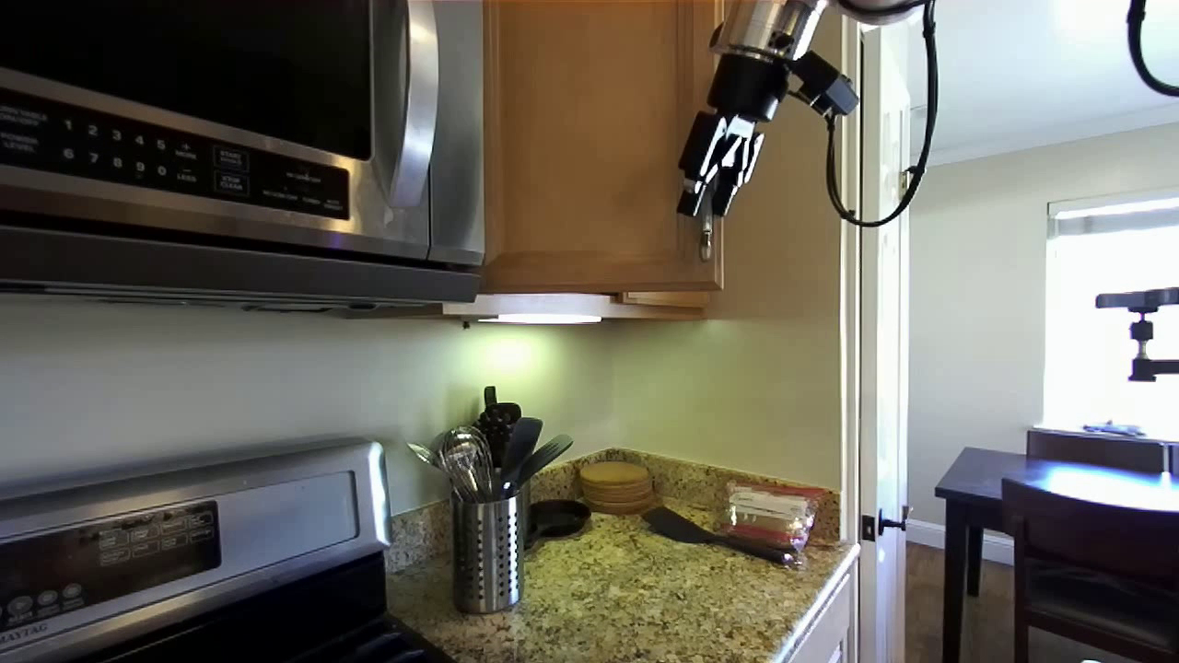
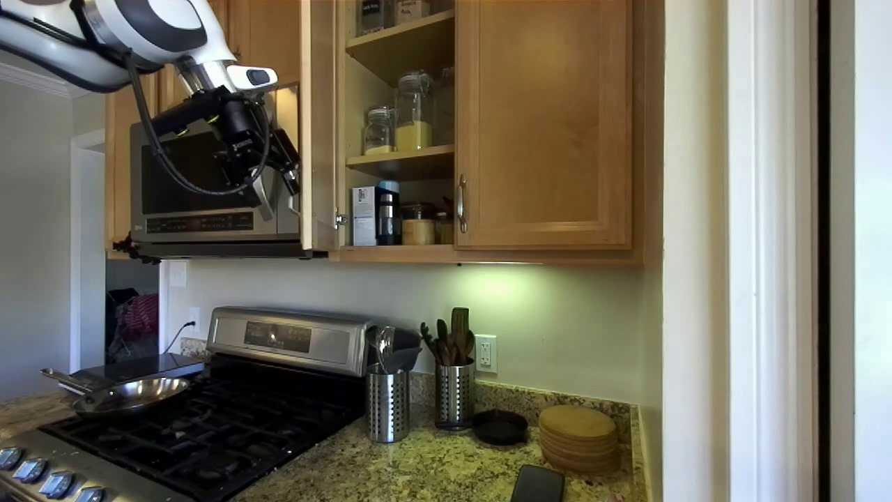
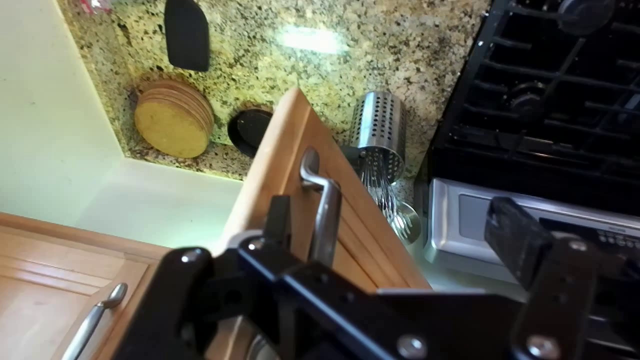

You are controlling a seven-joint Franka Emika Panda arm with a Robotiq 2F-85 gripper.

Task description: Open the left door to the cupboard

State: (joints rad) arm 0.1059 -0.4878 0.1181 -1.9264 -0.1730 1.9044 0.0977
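The left door [image 1: 589,138] stands swung open, out from the cupboard [image 2: 404,255]. In an exterior view its edge and inner side [image 2: 323,125] show, with the shelves uncovered. In the wrist view the door [image 3: 306,130] rises between counter and gripper. Its silver bar handle [image 1: 706,241] is near the free edge and also shows in the wrist view [image 3: 326,215]. My gripper [image 1: 706,204] is at the handle; it also shows in an exterior view [image 2: 291,183]. In the wrist view the fingers [image 3: 392,205] are wide apart. The handle lies between them, close to the left finger; contact is unclear.
The twin door [image 2: 543,125] is closed. The microwave [image 2: 202,181] hangs beside the open door. Jars [image 2: 414,111] stand on the shelves. Below are the stove [image 2: 209,418], steel utensil holders [image 1: 488,557] and round wooden boards [image 1: 615,488]. A side wall [image 1: 774,387] borders the counter.
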